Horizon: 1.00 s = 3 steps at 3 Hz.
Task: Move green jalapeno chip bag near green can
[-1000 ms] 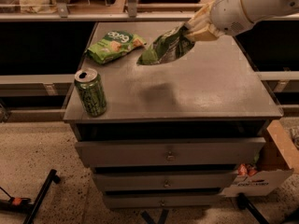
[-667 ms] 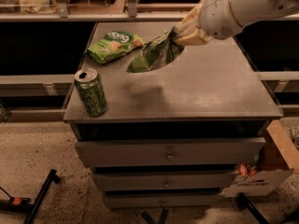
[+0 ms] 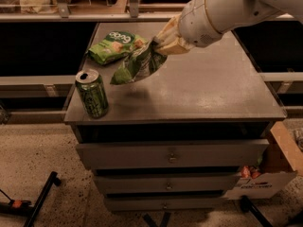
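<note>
The green jalapeno chip bag [image 3: 137,65] is dark green and wrinkly. It hangs in the air above the left middle of the grey tabletop [image 3: 208,89], held by its upper right end. My gripper [image 3: 163,42] is shut on that end, with the white arm reaching in from the upper right. The green can [image 3: 92,93] stands upright at the table's front left corner, a short way down and left of the bag. The bag's shadow lies on the table just right of the can.
A brighter lime-green bag [image 3: 114,46] with white lettering lies at the table's back left, just behind the held bag. Drawers [image 3: 170,154] sit under the tabletop. A cardboard box [image 3: 270,174] stands on the floor at the right. Black stand legs [image 3: 38,205] lie on the floor at lower left.
My gripper has carried the chip bag leftward and forward, from the table's back middle toward the green can. The can and the lime-green bag have not moved.
</note>
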Each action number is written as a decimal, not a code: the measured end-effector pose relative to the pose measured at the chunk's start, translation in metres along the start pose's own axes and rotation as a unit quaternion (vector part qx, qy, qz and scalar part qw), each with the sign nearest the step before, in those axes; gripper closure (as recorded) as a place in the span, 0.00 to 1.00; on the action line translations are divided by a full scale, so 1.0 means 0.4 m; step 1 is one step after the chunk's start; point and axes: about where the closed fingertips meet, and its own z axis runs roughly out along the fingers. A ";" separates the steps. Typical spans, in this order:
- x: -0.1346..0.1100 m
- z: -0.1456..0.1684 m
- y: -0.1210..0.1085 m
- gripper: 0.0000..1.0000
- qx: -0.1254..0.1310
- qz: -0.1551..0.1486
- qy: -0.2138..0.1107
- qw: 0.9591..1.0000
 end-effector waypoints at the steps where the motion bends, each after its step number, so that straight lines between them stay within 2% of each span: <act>1: -0.009 0.019 0.006 1.00 -0.002 0.000 -0.002 1.000; 3: -0.009 0.041 0.012 1.00 0.004 0.009 -0.004 1.000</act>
